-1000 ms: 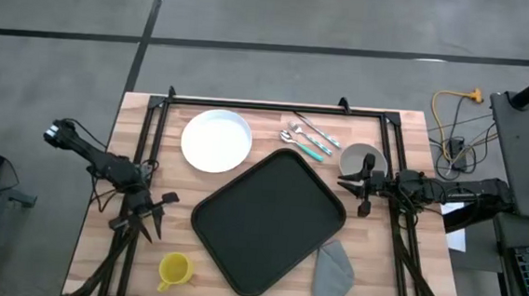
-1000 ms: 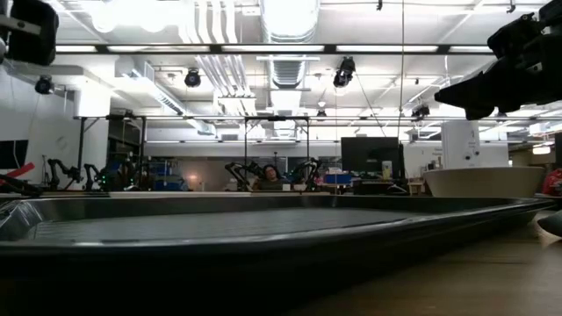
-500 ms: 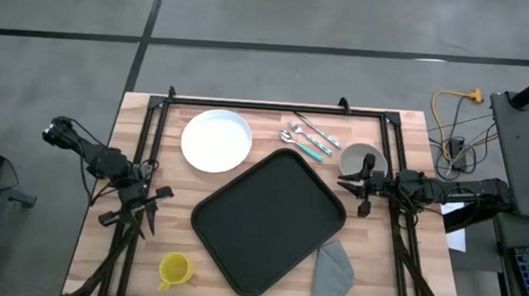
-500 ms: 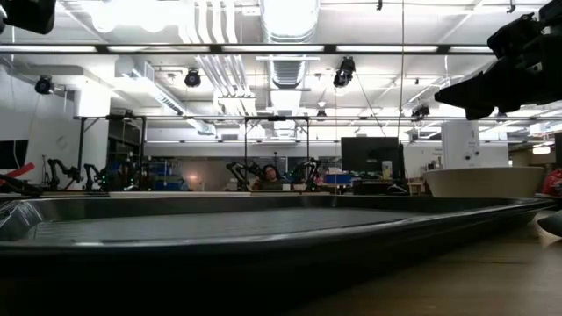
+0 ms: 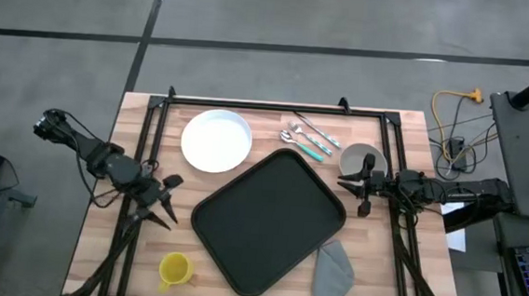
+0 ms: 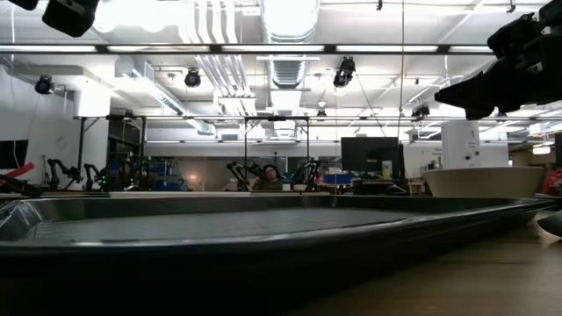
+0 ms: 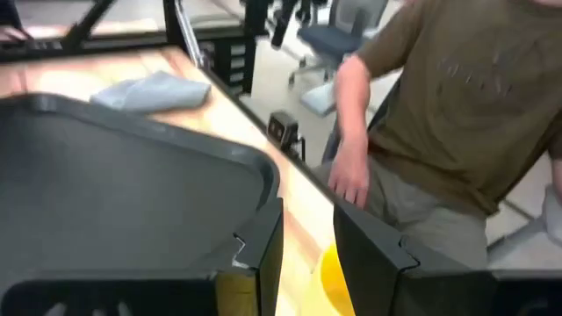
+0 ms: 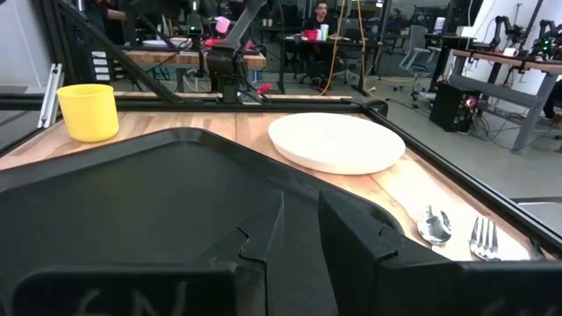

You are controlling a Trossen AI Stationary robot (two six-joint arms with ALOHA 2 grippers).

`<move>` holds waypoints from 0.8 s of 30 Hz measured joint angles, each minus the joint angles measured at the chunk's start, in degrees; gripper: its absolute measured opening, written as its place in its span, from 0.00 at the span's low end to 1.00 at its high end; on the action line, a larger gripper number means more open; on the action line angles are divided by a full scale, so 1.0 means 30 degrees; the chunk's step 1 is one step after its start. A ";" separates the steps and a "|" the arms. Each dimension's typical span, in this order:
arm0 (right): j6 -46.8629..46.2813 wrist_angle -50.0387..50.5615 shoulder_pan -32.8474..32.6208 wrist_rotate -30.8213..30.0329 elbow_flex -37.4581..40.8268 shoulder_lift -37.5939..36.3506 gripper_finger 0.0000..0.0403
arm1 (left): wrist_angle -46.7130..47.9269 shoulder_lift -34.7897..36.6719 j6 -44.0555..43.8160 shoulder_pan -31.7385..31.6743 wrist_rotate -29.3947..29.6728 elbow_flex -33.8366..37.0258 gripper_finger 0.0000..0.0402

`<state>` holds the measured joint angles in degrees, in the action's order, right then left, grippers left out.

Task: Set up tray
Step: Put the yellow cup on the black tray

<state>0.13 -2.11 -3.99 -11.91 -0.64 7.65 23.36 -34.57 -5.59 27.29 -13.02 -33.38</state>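
Observation:
The black tray lies flat and askew on the middle of the wooden table; its rim fills the low view. My left gripper hovers open just left of the tray, slanting slightly down toward its near left rim, with nothing between the fingers. My right gripper waits level at the tray's right corner, its fingers a narrow gap apart and empty.
A white plate lies at the far left of the tray, and a fork and spoon and a grey bowl at its far right. A yellow cup and grey cloth sit near the front edge. A person sits beyond the table.
My left gripper has risen and tipped up from pointing steeply down to a gentler downward slant, swinging a little toward the tray. In the low view the left arm has climbed toward the top of the picture. The tray has stayed in place.

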 joint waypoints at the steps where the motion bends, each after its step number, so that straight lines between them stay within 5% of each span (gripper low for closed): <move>1: -0.0025 -0.0001 0.0000 0.0001 0.0005 0.0001 0.17 | 0.0139 -0.0424 -0.0002 0.0000 0.0000 -0.0248 0.22; 17: 0.0011 0.0000 0.0000 0.0002 0.0003 0.0002 0.17 | 0.1818 -0.5589 -0.3543 0.0273 0.0048 -0.3572 0.22; 24: -0.0012 -0.0003 0.0000 -0.0004 0.0005 -0.0004 0.17 | 0.3739 -0.7048 -0.5743 0.1360 0.2430 -0.4723 0.22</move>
<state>0.10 -2.12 -3.99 -11.92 -0.62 7.64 34.58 -55.72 -22.82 31.37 -5.73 -47.54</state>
